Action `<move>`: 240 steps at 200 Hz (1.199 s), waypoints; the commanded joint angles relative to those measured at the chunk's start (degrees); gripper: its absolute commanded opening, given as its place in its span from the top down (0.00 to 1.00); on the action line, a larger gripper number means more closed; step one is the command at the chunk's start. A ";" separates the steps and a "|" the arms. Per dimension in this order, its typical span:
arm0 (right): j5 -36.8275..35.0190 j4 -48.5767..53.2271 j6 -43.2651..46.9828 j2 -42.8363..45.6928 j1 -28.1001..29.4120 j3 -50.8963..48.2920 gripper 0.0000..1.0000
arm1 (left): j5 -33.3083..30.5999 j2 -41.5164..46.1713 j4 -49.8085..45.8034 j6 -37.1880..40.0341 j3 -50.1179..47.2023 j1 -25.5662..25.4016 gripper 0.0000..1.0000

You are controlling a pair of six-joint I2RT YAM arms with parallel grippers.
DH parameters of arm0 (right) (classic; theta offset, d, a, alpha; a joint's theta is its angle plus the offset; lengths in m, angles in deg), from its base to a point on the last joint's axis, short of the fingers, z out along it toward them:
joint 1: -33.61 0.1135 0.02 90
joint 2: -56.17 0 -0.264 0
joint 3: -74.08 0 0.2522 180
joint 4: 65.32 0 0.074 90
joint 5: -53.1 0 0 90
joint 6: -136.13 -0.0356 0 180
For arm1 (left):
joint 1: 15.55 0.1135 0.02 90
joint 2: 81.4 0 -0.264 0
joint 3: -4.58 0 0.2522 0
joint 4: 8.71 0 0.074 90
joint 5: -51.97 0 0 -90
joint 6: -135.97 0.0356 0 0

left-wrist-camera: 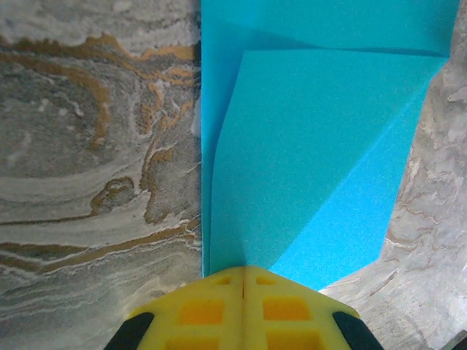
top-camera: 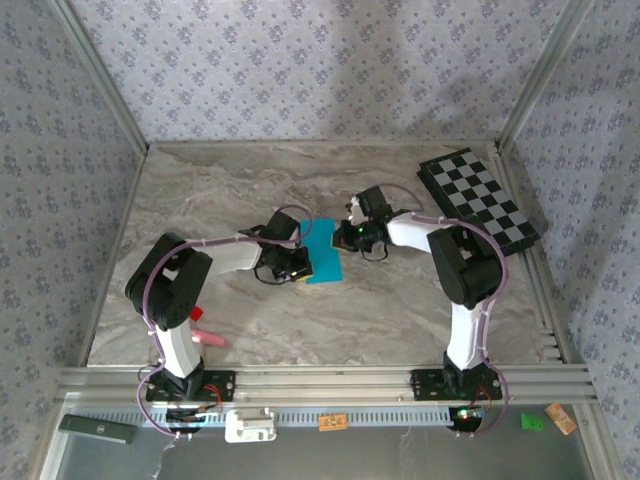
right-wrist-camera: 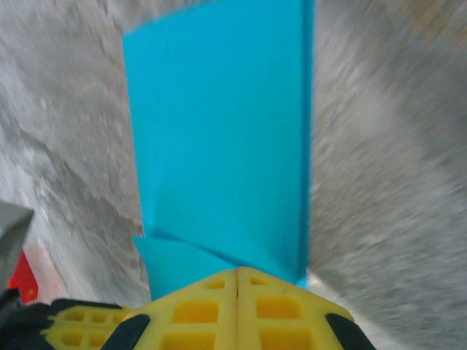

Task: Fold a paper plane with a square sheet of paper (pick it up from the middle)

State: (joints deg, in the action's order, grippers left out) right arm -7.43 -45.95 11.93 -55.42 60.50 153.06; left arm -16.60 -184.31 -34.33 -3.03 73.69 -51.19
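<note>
Square sheet of paper [top-camera: 322, 265], partly folded

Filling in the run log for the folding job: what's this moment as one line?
stage: mid-fold | paper sheet: one flap folded over | left gripper: shut, tips at sheet edge | right gripper: shut, tips at other side

No legible text or labels.

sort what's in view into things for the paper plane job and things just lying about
For the job: cyan-blue paper, partly folded; left end effector, shut; right end effector, shut.
Lying about: checkered board; small pink object.
</note>
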 commanded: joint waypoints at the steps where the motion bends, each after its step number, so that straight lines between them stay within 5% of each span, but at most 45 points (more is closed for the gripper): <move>1: 1.29 -1.00 -1.35 -2.58 0.60 -0.72 0.98 | -1.49 -2.12 -4.81 1.16 -0.18 0.27 1.00; 69: -2.51 2.76 -1.10 -5.48 0.73 -1.56 0.98 | 2.65 0.09 -1.14 4.73 4.16 0.20 0.99; 133: -4.42 4.82 -1.31 -5.74 0.70 -1.49 0.98 | 4.52 -7.79 -0.06 5.40 10.21 0.21 0.96; 240: -13.03 16.11 -3.47 -9.20 0.74 2.63 0.99 | 4.12 -0.37 -2.73 10.03 -4.79 -0.90 0.99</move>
State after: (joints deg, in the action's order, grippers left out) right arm -8.28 -39.59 9.94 -59.38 61.82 157.60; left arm -12.14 -187.35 -28.15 4.30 74.37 -51.08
